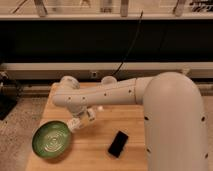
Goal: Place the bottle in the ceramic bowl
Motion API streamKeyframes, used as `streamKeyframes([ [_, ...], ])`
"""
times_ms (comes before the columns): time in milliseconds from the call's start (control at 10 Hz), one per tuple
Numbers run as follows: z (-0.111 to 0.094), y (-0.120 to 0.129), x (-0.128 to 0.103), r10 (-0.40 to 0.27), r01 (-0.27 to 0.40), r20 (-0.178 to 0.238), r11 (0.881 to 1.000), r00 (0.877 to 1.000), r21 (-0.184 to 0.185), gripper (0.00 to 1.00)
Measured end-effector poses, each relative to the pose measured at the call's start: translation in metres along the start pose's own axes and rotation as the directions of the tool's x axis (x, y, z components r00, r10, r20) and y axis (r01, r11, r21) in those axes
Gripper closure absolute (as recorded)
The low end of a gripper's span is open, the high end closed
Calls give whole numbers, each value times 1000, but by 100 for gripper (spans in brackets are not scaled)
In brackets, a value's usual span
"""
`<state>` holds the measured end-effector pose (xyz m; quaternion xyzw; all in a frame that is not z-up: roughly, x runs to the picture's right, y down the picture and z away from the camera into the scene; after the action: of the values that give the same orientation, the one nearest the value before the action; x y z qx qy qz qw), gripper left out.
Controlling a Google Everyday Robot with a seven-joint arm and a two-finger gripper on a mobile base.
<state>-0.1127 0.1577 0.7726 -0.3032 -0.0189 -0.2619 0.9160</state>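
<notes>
Gripper (81,119) pinches the bowl by its upper right rim, so pickup and carry look done, while the bowl is empty and setting it down and releasing it remains.

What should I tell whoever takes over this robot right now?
Gripper: pinching the upper right rim of the bowl.
Bowl: green, held over the front left of the table, nothing in it.
Bottle: cannot be made out.
Phone: flat on the table, right of the bowl.
Left: lower the held bowl to the table, then release it.
</notes>
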Motion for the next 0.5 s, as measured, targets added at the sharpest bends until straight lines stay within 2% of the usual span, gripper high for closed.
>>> streamKeyframes([
  [500, -26, -4, -4, -24, 23, 42, 999, 999, 26, 100],
])
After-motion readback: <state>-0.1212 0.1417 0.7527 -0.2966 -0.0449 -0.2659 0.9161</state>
